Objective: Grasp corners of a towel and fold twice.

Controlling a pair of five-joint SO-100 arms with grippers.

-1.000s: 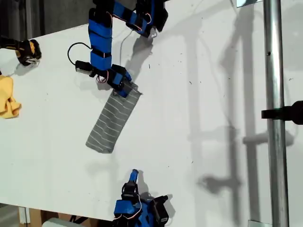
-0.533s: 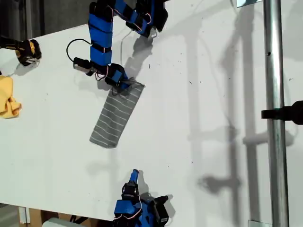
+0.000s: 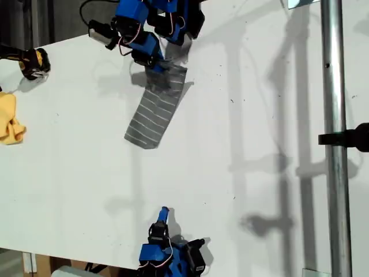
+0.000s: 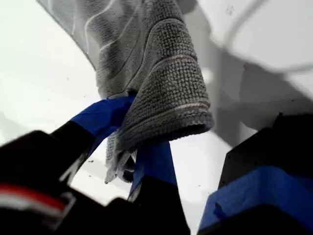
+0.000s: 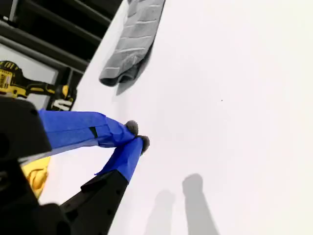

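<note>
The towel [image 3: 155,109] is a grey, white-striped cloth folded into a long narrow strip, lying slantwise on the white table [image 3: 259,150] near the exterior view's top. My first gripper [image 3: 154,57] is shut on its upper end and holds that end raised. In the first wrist view the blue jaws of the first gripper [image 4: 132,142] pinch a bunched fold of the towel [image 4: 161,83]; no separate corner can be told apart there. My second gripper [image 3: 164,212] rests at the exterior view's bottom edge. In its own view the second gripper [image 5: 137,137] is shut on nothing, far from the towel [image 5: 132,44].
A small yellow cloth [image 3: 8,118] lies at the exterior view's left edge, with a yellow-and-black power tool [image 3: 31,60] above it. A vertical metal pole [image 3: 334,138] with a black clamp stands at the exterior view's right.
My first gripper has moved up and to the right in the exterior view, dragging the towel strip with it and lifting its upper end. The second arm has not moved.
</note>
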